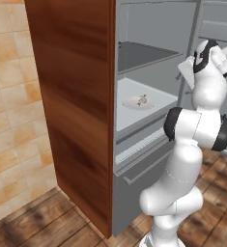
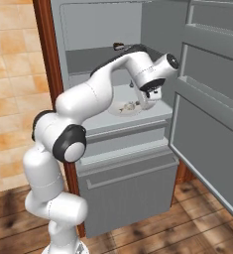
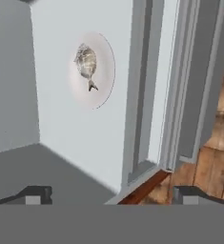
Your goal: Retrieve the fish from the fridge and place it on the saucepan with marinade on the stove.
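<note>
The fridge [image 1: 76,96] stands open. On its white middle shelf lies a pale round plate [image 2: 119,110], and the small greyish-brown fish [image 3: 86,62] rests on it, also seen as the fish [image 1: 142,99] and the fish [image 2: 131,105]. My gripper [image 3: 113,195] is open, its two dark fingertips [image 3: 37,194] far apart with nothing between them. The gripper [image 2: 143,100] hangs in front of the fridge, just above and to the right of the plate, apart from the fish. The saucepan, the marinade and the stove are out of view.
The open fridge door [image 2: 207,99] with its shelves stands close on the right of the arm. An upper shelf [image 2: 93,59] runs over the plate, with a small dark item [image 2: 118,46] on it. Below is the bottom drawer [image 2: 128,183], above a wood floor.
</note>
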Robot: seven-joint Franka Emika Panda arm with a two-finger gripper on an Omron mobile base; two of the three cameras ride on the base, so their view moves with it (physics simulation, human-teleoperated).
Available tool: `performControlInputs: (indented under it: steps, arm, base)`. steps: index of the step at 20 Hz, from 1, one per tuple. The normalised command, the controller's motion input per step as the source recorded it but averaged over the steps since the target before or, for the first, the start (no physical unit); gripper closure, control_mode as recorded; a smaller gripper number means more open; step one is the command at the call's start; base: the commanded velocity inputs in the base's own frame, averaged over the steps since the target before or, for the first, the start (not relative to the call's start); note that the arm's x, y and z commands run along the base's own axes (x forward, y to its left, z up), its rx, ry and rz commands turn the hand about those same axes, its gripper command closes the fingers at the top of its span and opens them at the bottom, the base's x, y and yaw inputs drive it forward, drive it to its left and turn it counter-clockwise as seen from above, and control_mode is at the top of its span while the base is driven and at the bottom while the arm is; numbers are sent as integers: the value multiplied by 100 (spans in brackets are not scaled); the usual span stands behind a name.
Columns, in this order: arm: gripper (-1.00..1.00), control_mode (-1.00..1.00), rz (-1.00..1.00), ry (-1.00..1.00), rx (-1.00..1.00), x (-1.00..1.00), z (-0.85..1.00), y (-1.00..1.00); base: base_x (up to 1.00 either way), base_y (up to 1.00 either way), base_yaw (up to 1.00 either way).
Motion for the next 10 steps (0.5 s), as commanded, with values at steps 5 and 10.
performControlInputs:
  steps: [5, 10]
  arm:
    - [-100, -100, 37, -34, -45, -3, -3, 33]
    - [-100, -100, 32, -32, -39, -9, -28, 40]
  base:
    - [0, 0, 0]
    - [0, 0, 0]
